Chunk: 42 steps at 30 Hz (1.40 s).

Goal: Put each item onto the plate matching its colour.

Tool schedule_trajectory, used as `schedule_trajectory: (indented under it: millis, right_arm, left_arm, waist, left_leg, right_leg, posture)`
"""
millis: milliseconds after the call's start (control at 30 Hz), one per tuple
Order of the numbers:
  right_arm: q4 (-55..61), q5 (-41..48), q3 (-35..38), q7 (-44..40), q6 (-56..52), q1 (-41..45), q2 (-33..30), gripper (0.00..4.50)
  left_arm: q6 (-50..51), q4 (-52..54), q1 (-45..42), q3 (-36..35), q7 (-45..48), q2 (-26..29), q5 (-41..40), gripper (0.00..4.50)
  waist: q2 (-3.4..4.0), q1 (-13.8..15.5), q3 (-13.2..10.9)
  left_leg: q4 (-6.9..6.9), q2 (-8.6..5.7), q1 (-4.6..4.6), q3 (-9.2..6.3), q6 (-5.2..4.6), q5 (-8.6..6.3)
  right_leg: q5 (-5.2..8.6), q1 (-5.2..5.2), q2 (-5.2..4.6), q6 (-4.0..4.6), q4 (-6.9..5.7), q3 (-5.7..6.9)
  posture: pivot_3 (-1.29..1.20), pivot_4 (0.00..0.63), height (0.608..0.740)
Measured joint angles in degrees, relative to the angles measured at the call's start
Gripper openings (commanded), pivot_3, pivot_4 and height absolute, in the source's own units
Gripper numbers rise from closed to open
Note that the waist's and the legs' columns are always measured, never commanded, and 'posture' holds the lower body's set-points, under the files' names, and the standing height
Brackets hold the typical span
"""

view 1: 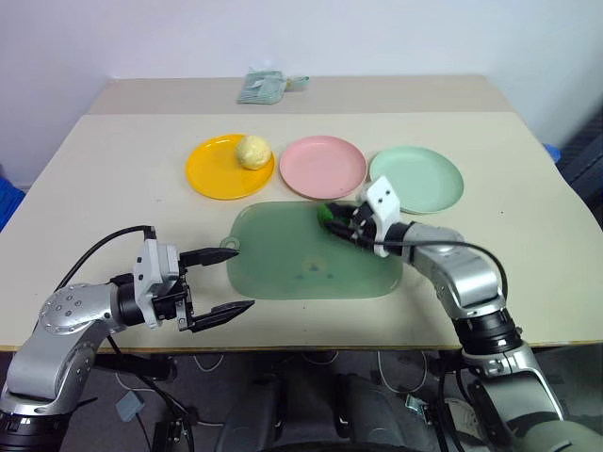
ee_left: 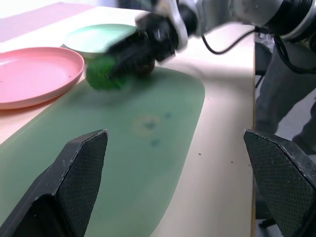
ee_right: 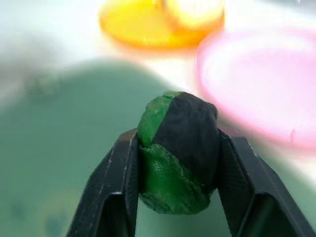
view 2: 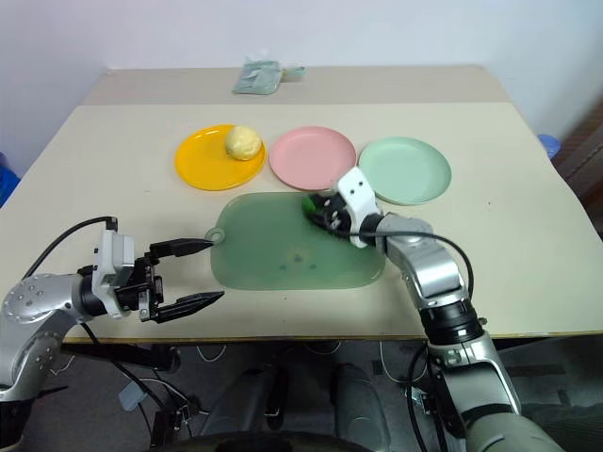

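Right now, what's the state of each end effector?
Left end effector: open, holding nothing.
Right end effector: closed on the green black-banded chunk.

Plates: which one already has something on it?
The orange-yellow plate, leftmost of the three: the pale yellow lump sits on it. The pink plate and mint green plate are bare.

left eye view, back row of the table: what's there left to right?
Orange-yellow plate with the pale yellow lump on its right side → pink plate → mint green plate.
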<state>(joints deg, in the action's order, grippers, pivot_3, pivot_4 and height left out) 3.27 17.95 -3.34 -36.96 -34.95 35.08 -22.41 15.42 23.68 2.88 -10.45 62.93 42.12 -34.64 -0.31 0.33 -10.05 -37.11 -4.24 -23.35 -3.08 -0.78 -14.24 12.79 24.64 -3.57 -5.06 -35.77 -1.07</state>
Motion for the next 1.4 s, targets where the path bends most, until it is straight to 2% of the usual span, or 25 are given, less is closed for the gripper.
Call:
schedule_trajectory:
  millis: [67, 133, 233, 433, 500, 533, 633, 733, 900, 1000, 1067, 1167, 1300, 1400]
  right_arm:
    - [-2.1, 0.8, 2.3, -0.2, 2.6, 4.6, -0.4, 1.53]
    - [-8.8, -0.8, 3.2, -0.2, 8.5, 9.8, -1.7, 1.53]
    - [-24.4, -5.8, 3.7, 0.3, 18.7, 15.2, -4.2, 1.53]
    - [-57.7, -13.9, 1.8, 0.2, 35.8, 22.1, -5.4, 1.53]
    - [-65.7, -15.8, 1.8, 1.4, 39.5, 24.5, -5.6, 2.54]
    - [-68.0, -16.7, 1.8, 2.1, 40.6, 25.4, -5.7, 2.90]
    - [-73.4, -18.4, 1.8, 3.4, 43.4, 27.5, -5.7, 4.47]
    - [-75.4, -19.3, 2.0, 3.4, 44.4, 28.1, -5.6, 4.47]
    - [-75.6, -19.1, 3.2, 2.3, 45.7, 28.1, -5.6, 4.47]
    - [-70.2, -15.8, 5.6, -3.8, 43.3, 27.2, -6.0, 4.47]
    - [-60.7, -12.6, 6.8, -8.5, 39.1, 23.8, -7.3, 4.47]
    - [-41.6, -7.6, 7.7, -13.3, 28.5, 13.7, -9.2, 4.47]
    - [-20.9, -3.5, 8.2, -13.3, 15.1, 0.6, -10.7, 4.47]
    - [-11.7, -1.7, 8.1, -12.4, 8.4, -5.2, -11.0, 4.47]
  left_arm:
    - [0.3, 0.2, -0.3, 0.2, -0.6, -0.3, -0.1, 4.50]
    - [0.5, 0.5, -0.7, 0.5, -1.3, -0.8, -0.2, 4.50]
    - [0.5, 1.1, -0.9, 0.6, -2.2, -1.5, -0.2, 4.50]
    - [0.4, 1.1, -1.3, 0.7, -3.1, -1.8, 0.0, 4.50]
    - [0.4, 1.1, -1.5, 0.7, -3.4, -1.9, 0.2, 4.50]
    - [0.3, 1.1, -1.5, 0.7, -3.5, -1.9, 0.2, 4.50]
    - [0.3, 1.1, -1.5, 0.7, -4.0, -2.0, 0.2, 4.50]
    - [0.3, 1.1, -1.5, 0.7, -4.5, -2.1, 0.3, 4.50]
    - [0.4, 1.3, -1.4, 0.7, -4.7, -2.2, 0.2, 4.50]
    - [0.6, 1.4, -1.3, 0.7, -4.2, -2.2, 0.1, 4.50]
    - [0.6, 1.5, -1.4, 0.9, -3.5, -2.2, 0.0, 4.50]
    - [0.8, 1.3, -1.5, 1.4, -2.9, -2.1, -0.1, 4.50]
    - [1.4, 0.9, -3.3, 2.3, -2.2, -2.1, -0.6, 4.50]
    - [1.5, -0.2, -5.2, 3.1, -1.6, -2.1, -0.7, 4.50]
  waist:
    - [0.00, -0.1, 0.0]
    - [-0.02, -0.1, 0.0]
    - [-0.05, 0.1, 0.0]
    - [0.05, -1.2, 0.0]
    - [0.13, -1.6, -0.1]
    - [0.14, -1.7, -0.1]
    - [0.16, -1.9, -0.1]
    - [0.16, -1.8, -0.1]
    - [0.18, -1.5, -0.1]
    - [0.22, -1.4, -0.1]
    - [0.22, -1.1, -0.1]
    - [0.22, -0.8, -0.1]
    - [0.25, -0.9, -0.1]
    - [0.26, -1.1, -0.1]
  left_leg:
    - [0.02, 0.00, 0.00, 0.00, 0.00, 0.00]
    - [0.01, 0.00, 0.02, 0.00, 0.00, 0.00]
    - [0.02, -0.01, 0.02, 0.00, 0.00, 0.00]
    - [0.13, -0.01, -0.01, 0.04, 0.00, 0.01]
    - [0.16, -0.01, -0.01, 0.05, 0.00, 0.01]
    - [0.18, 0.00, 0.00, 0.05, 0.00, 0.01]
    - [0.20, 0.01, 0.00, 0.04, 0.01, 0.01]
    - [0.18, 0.00, 0.00, 0.04, 0.01, 0.01]
    - [0.16, 0.00, 0.00, 0.04, 0.01, 0.01]
    - [0.15, 0.00, -0.01, 0.04, 0.01, 0.01]
    - [0.15, 0.00, -0.01, -0.02, 0.00, 0.01]
    - [0.12, 0.00, -0.02, -0.08, -0.02, 0.00]
    - [0.10, 0.00, -0.01, -0.06, -0.01, 0.00]
    - [0.08, 0.00, 0.00, -0.03, -0.01, 0.00]
  right_leg:
    - [0.00, 0.00, 0.00, 0.00, 0.00, 0.01]
    - [0.00, -0.04, 0.00, 0.00, 0.03, 0.05]
    - [0.00, -0.09, 0.00, 0.01, 0.13, 0.06]
    - [-0.02, -0.04, 0.00, 0.01, 0.19, 0.04]
    - [-0.03, -0.02, 0.02, -0.01, 0.18, 0.01]
    - [-0.03, -0.01, 0.03, -0.01, 0.18, 0.00]
    - [-0.08, 0.00, 0.04, -0.10, 0.17, 0.00]
    - [-0.08, -0.01, 0.04, -0.10, 0.18, 0.00]
    - [-0.08, -0.01, 0.04, -0.11, 0.16, 0.00]
    - [-0.11, -0.01, 0.04, -0.16, 0.16, 0.00]
    - [-0.12, -0.03, 0.04, -0.17, 0.15, 0.04]
    - [-0.12, -0.08, 0.02, -0.17, 0.18, 0.07]
    - [-0.09, -0.05, 0.02, -0.12, 0.12, 0.04]
    - [-0.05, -0.04, 0.02, -0.06, 0.08, 0.00]
  posture:
    - [0.00, 0.150, 0.740]
    - [0.00, 0.150, 0.740]
    - [0.00, 0.150, 0.740]
    - [0.00, 0.150, 0.740]
    - [0.00, 0.150, 0.740]
    - [0.00, 0.150, 0.740]
    - [0.00, 0.150, 0.740]
    - [0.00, 0.150, 0.740]
    - [0.00, 0.150, 0.740]
    - [0.00, 0.150, 0.740]
    - [0.00, 0.150, 0.740]
    - [0.00, 0.150, 0.740]
    - [0.00, 0.150, 0.740]
    - [0.00, 0.150, 0.740]
